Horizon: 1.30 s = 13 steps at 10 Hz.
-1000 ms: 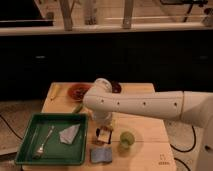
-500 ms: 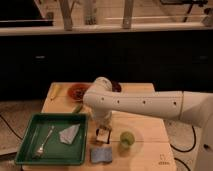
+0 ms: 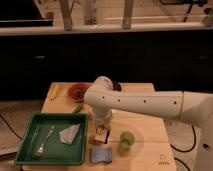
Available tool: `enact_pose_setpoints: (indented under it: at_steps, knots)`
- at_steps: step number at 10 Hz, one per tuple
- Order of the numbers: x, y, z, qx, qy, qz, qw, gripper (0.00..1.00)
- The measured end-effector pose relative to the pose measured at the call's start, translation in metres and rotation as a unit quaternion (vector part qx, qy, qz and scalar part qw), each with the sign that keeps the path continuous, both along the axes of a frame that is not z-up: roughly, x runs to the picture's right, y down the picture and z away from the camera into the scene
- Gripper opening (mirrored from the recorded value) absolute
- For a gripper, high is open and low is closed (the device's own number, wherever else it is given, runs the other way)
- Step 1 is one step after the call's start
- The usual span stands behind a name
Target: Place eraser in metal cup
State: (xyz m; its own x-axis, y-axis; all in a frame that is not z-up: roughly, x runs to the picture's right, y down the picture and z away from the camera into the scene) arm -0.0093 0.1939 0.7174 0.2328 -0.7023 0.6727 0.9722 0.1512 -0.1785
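My gripper [image 3: 101, 134] hangs from the white arm [image 3: 145, 104] and points down at the wooden table [image 3: 145, 129], just right of the green tray. A small pale and brown thing sits at its tip; I cannot tell whether it is the eraser. The metal cup [image 3: 116, 86] is a small dark round shape at the back of the table, mostly hidden behind the arm's elbow. The light green plastic cup [image 3: 127, 139] stands just right of the gripper.
A green tray [image 3: 30, 150] at the front left holds a fork [image 3: 44, 141] and a grey cloth [image 3: 69, 133]. A blue sponge [image 3: 101, 155] lies in front of the gripper. A red bowl [image 3: 77, 91] sits at the back left. The table's front edge is close.
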Motion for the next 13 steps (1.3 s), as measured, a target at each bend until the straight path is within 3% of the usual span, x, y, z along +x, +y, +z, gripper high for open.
enact_pose_setpoints:
  at_steps: [2, 13]
  knots:
    - [0.0, -0.0008, 0.0014, -0.003, -0.001, 0.0, 1.0, 0.8]
    - [-0.0009, -0.0073, 0.0044, -0.008, -0.014, -0.004, 0.9999, 0.8]
